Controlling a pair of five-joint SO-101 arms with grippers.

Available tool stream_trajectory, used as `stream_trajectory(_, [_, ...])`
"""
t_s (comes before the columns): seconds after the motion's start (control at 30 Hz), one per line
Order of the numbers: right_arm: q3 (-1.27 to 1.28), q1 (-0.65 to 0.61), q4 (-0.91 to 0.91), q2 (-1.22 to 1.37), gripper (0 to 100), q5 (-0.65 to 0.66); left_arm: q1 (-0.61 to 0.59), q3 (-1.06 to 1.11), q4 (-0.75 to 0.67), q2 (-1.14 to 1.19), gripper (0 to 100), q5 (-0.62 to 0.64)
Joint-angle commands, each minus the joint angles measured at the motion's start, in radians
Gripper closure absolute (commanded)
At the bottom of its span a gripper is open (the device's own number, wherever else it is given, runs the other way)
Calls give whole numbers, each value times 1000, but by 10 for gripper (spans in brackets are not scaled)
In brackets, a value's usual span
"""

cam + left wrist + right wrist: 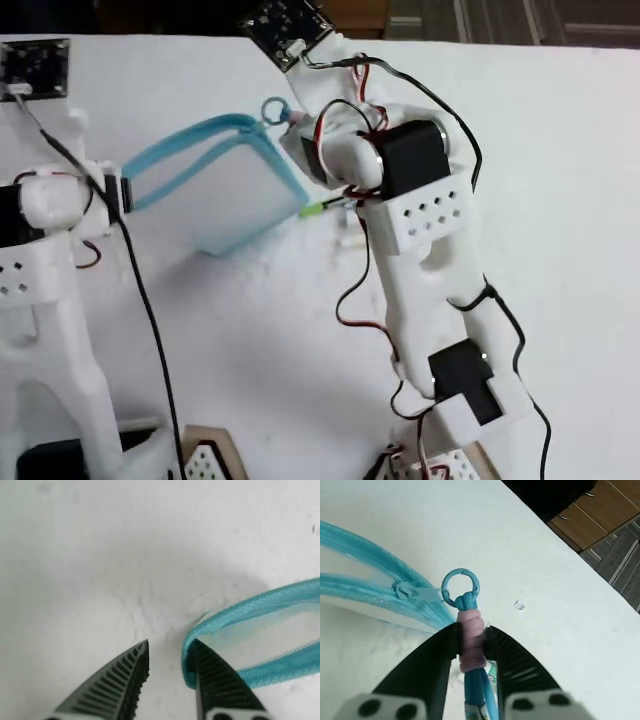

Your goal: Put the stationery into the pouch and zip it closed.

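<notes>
Nearest the high camera, the right arm (pixel 420 300) rises from the table's near edge and bends forward over the middle of the white table (pixel 560 150), wrist folded down. The left arm (pixel 40 290) stands at the near left. A broad stretch of tabletop lies on the right arm's outer side, and another between the two bases. Between the arms lies the pouch (pixel 235 205), see-through with a blue zip, its mouth gaping. A small green tip (pixel 315 208) pokes out at its corner by the right arm (what it belongs to I cannot tell). The left gripper (pixel 170 647) sits at the pouch's left end, fingers a little apart and not pinching: one is inside the mouth against the blue edge, the other outside. Farther off, the right gripper (pixel 471 629) is clamped on the pink-wrapped pull cord (pixel 470 650), which ties to a blue ring (pixel 461 587) on the slider (pixel 402 589). From above, the wrist covers those fingers. The table's far edge runs near the ring, with wooden cabinets (pixel 605 510) past it.
</notes>
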Motion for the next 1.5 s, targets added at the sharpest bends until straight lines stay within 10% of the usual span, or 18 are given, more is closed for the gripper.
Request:
stream_trajectory(0.0, [-3,10,-15,-5,981,-2,62,25,75,203,760,9])
stream_trajectory(0.53, [-3,7,-15,-5,981,-3,68,-29,78,427,759,106])
stream_trajectory(0.73, [-3,10,-15,-5,981,-3,68,-138,97,430,986,109])
stream_trajectory(0.97, [-3,4,-12,-5,975,-2,53,-173,101,266,946,69])
stream_trajectory(1.27, [-9,4,21,-15,698,0,21,-173,103,-96,897,37])
stream_trajectory(1.47, [-12,2,22,-27,687,0,25,-175,103,-185,899,37])
